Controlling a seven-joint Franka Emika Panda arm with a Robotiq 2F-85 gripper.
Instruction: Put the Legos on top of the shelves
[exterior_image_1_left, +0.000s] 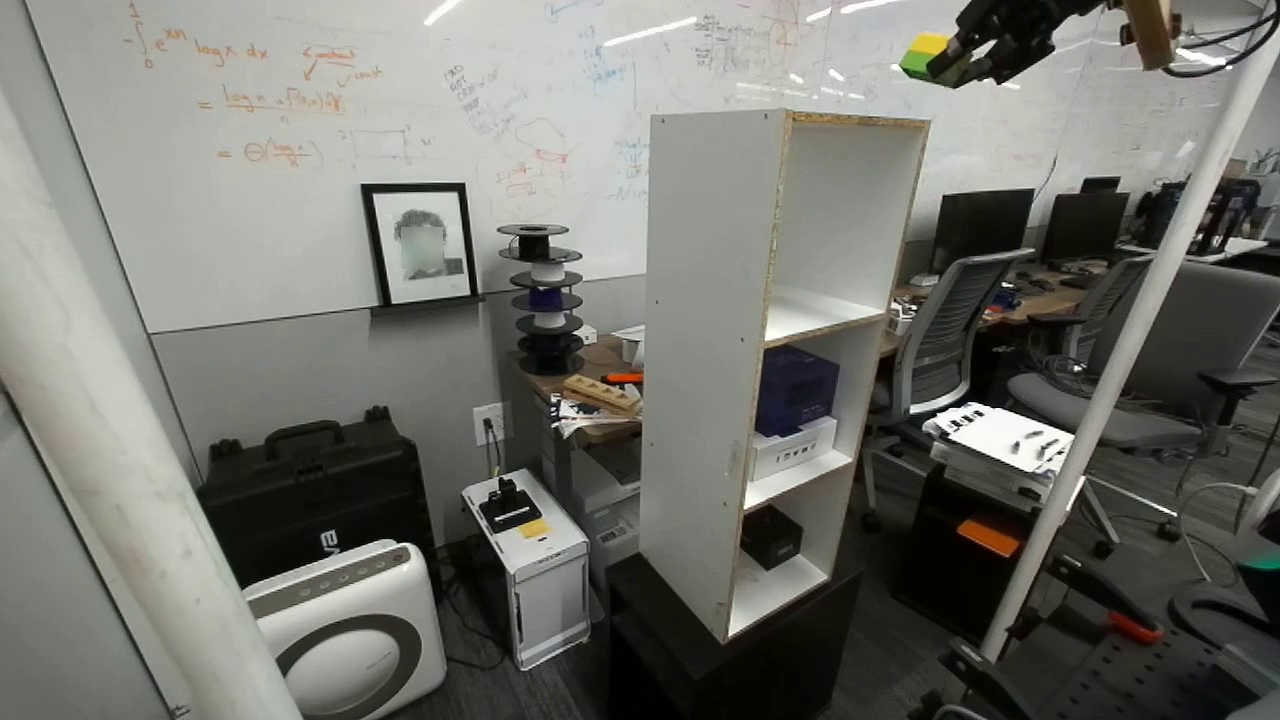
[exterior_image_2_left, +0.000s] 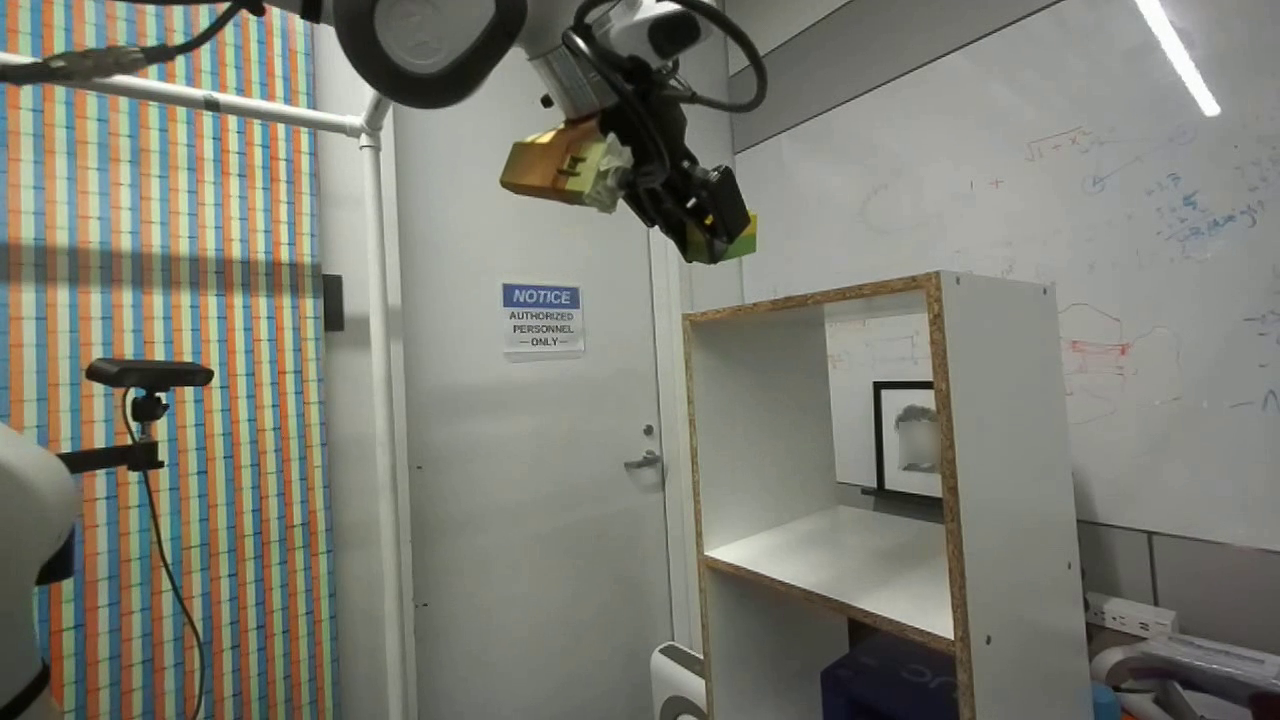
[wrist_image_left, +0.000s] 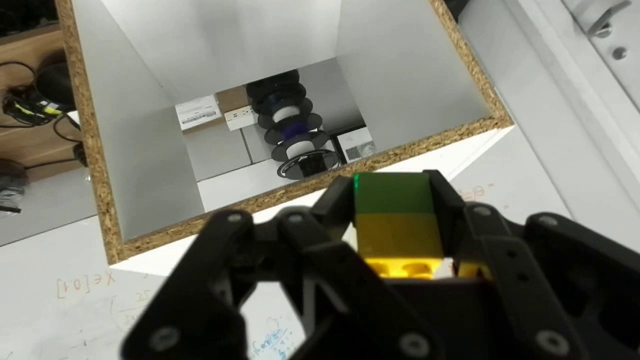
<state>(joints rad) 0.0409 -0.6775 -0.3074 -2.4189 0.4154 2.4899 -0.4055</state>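
Note:
The Legos, a small yellow and green block stack, are held between the fingertips of my gripper (wrist_image_left: 392, 197). The Legos show in the wrist view (wrist_image_left: 398, 235) and in both exterior views (exterior_image_1_left: 922, 57) (exterior_image_2_left: 746, 238); the fingers hide part of them. The gripper also shows in both exterior views (exterior_image_1_left: 957, 66) (exterior_image_2_left: 718, 232). The shelves are a tall white open-fronted unit, seen in both exterior views (exterior_image_1_left: 708, 350) (exterior_image_2_left: 1012, 450). The gripper is in the air, higher than the shelves' top and apart from it. In the wrist view, the shelves' top front edge (wrist_image_left: 425, 152) lies beyond the Legos.
A dark blue box (exterior_image_1_left: 797, 388) sits on a white box (exterior_image_1_left: 793, 450) in the middle compartment. A black object (exterior_image_1_left: 771, 536) is in the bottom one. A whiteboard (exterior_image_1_left: 560, 130) stands behind. A white pole (exterior_image_1_left: 1120, 340) rises at the right. A wooden block (exterior_image_2_left: 552, 168) is attached near the wrist.

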